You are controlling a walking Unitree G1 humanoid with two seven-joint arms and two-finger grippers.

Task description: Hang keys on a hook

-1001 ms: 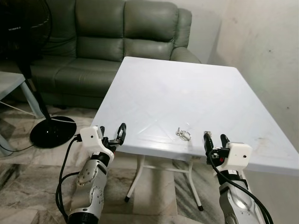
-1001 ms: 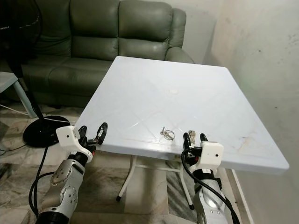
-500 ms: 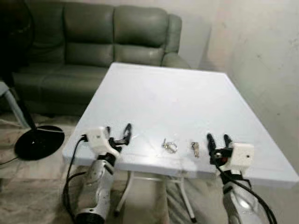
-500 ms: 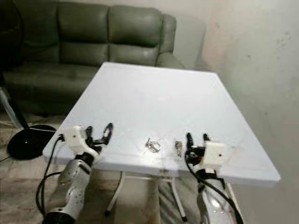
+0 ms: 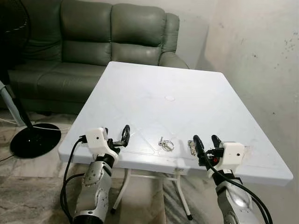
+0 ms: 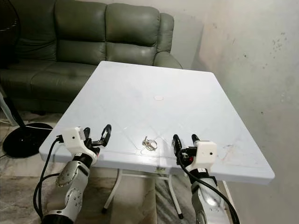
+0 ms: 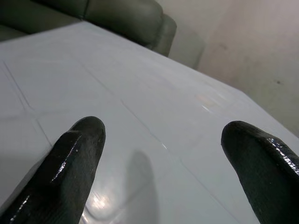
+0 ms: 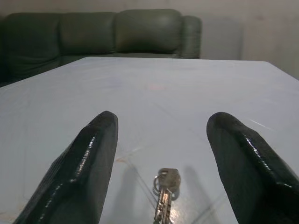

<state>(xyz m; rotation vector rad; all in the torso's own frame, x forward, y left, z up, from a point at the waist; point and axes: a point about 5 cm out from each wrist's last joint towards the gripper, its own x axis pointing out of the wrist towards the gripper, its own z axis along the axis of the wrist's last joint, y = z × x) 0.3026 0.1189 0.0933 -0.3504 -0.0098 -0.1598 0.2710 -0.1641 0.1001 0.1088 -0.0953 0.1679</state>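
Task barely started, by the look of it. Keys (image 8: pixel 164 198) lie flat on the white table (image 5: pixel 159 93) near its front edge, just ahead of the right gripper (image 5: pixel 204 141), fingers spread wide, holding nothing. A ring-like metal piece (image 5: pixel 166 144) sits beside the keys (hook maybe, can't tell). Left gripper (image 5: pixel 119 136) spread too, empty. Grasp and hanging remain.

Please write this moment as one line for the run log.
right gripper: open, at keys | left gripper: open, near edge | table: ring lying loose
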